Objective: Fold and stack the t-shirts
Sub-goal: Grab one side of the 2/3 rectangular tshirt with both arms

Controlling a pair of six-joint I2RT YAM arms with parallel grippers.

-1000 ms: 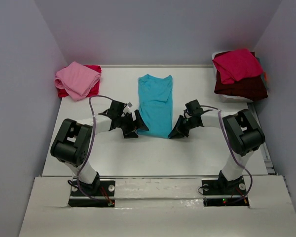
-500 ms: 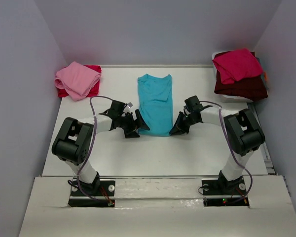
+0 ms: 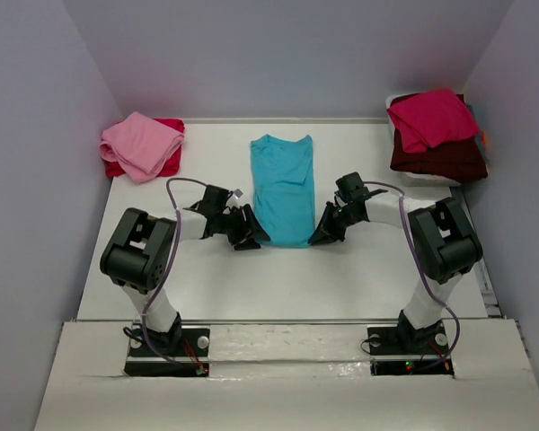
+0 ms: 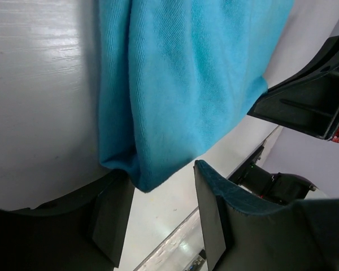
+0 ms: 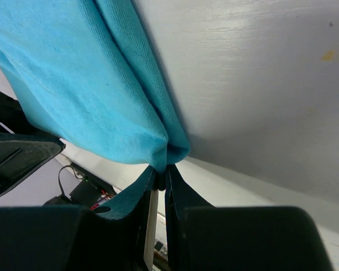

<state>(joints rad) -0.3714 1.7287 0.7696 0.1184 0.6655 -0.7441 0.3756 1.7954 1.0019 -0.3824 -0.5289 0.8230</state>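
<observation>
the left pincer point(image 4: 158, 197) had narrowed, still unclamped, round the shirt's point(image 3: 283, 184) near corner, the right pincer point(image 5: 159, 175) already pinched shut on the other, so folding seemed next.

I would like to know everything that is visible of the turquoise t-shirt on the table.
The turquoise t-shirt is plain, soft, knit-looking cloth, folded into a long narrow strip. It lies flat at the middle of the white table, its length running away from the arms. The right tool is shut on its near right corner, pinching the doubled edge. The left tool stands open around its near left corner, not clamped on it.
</observation>
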